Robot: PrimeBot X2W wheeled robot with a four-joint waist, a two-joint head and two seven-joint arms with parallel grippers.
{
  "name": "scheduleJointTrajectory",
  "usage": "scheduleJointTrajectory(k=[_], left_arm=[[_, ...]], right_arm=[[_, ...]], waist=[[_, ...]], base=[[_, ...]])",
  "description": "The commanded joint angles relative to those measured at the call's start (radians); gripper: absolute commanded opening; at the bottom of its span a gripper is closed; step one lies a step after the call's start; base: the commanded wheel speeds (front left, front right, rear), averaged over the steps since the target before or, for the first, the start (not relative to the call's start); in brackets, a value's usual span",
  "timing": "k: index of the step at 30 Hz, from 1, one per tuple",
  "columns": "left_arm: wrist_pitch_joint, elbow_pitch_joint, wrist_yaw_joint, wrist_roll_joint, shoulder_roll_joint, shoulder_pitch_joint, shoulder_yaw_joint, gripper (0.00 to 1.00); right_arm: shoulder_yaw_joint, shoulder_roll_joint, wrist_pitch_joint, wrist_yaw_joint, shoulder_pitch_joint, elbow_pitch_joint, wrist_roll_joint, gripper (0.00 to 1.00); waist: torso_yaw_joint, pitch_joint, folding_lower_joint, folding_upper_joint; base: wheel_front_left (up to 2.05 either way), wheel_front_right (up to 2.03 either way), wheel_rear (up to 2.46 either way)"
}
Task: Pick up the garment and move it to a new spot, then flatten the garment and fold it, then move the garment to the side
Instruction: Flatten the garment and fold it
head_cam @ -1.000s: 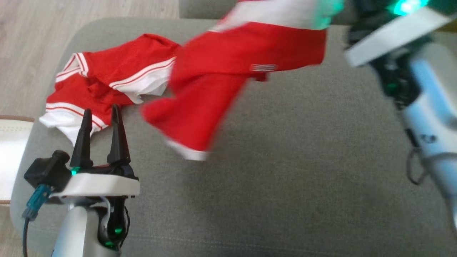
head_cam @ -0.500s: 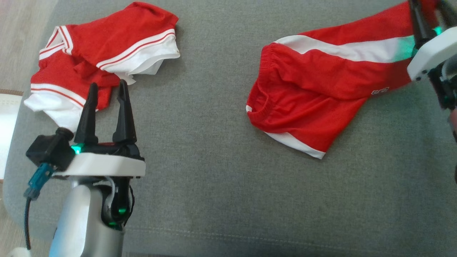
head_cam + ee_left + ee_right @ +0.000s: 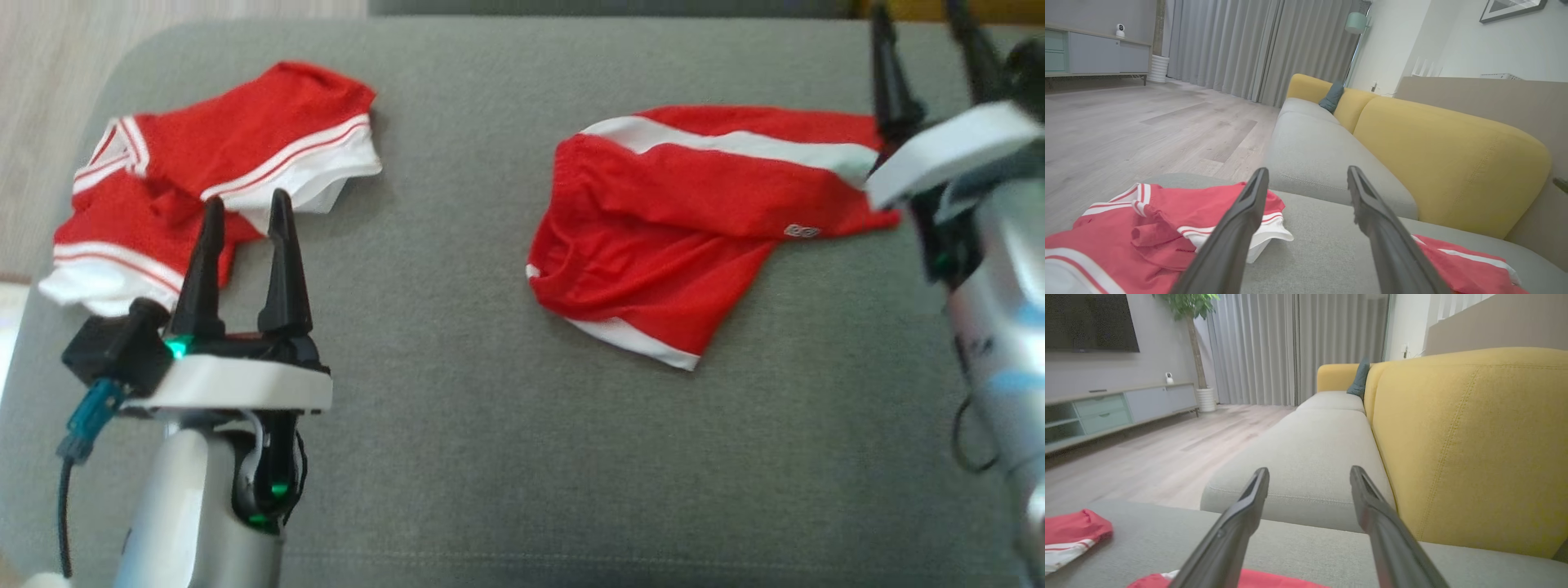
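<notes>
Grey seat cushion [image 3: 490,425], rounded corner at far left, wood floor [image 3: 49,82] beyond the left edge.

The garment [image 3: 678,237] lies flat-ish on the cushion, right of the middle and closer to the far edge than the near one. It is red. The gathered waistband end points toward the left edge. A white stripe runs along its far side and a white strip along the near hem. There is a small printed mark near its right end. Some folds and wrinkles in the middle. Its right end runs in under my right wrist plate.

My right gripper [image 3: 918,12] is at the far right corner, fingers pointing over the far edge toward the yellow backrest [image 3: 1474,437]. The fingers are spread wide with nothing between them. In the right wrist view red cloth shows low, beneath the fingers; I cannot tell whether anything touches it.

My left gripper [image 3: 246,198] is over the left half of the cushion, fingers also spread wide and empty. Its tips reach the near side of a second red garment [image 3: 204,163]. That one is bunched at the far left corner, with white striped trim. It lies well apart from the garment, bare cushion between them.
</notes>
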Motion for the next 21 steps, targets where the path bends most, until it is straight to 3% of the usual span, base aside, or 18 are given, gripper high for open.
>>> scheduleJointTrajectory(k=[1, 8, 13, 21], left_arm=[[-0.005, -0.041, 0.004, -0.002, 0.012, -0.002, 0.027, 1.0], [-0.005, -0.049, 0.011, -0.009, 0.012, 0.046, 0.018, 1.0], [-0.005, -0.049, 0.013, -0.013, 0.012, 0.069, 0.001, 1.0], [-0.005, -0.022, -0.001, 0.005, 0.012, 0.055, -0.029, 1.0]], right_arm=[[-0.008, 0.017, -0.01, -0.001, 0.04, -0.066, -0.006, 1.0], [-0.127, 0.099, -0.011, -0.001, 0.296, -0.346, -0.041, 1.0], [-0.227, 0.195, -0.011, -0.001, 0.546, -0.558, -0.098, 1.0], [-0.284, 0.243, -0.008, -0.001, 0.628, -0.691, -0.153, 1.0]], waist=[[-0.034, -0.036, 0.0, 0.0], [-0.102, -0.096, 0.0, 0.0], [-0.142, -0.114, 0.0, 0.0], [-0.193, -0.084, 0.0, 0.0]], base=[[0.0, 0.0, 0.0], [0.0, 0.0, 0.0], [0.0, 0.0, 0.0], [0.0, 0.0, 0.0]])
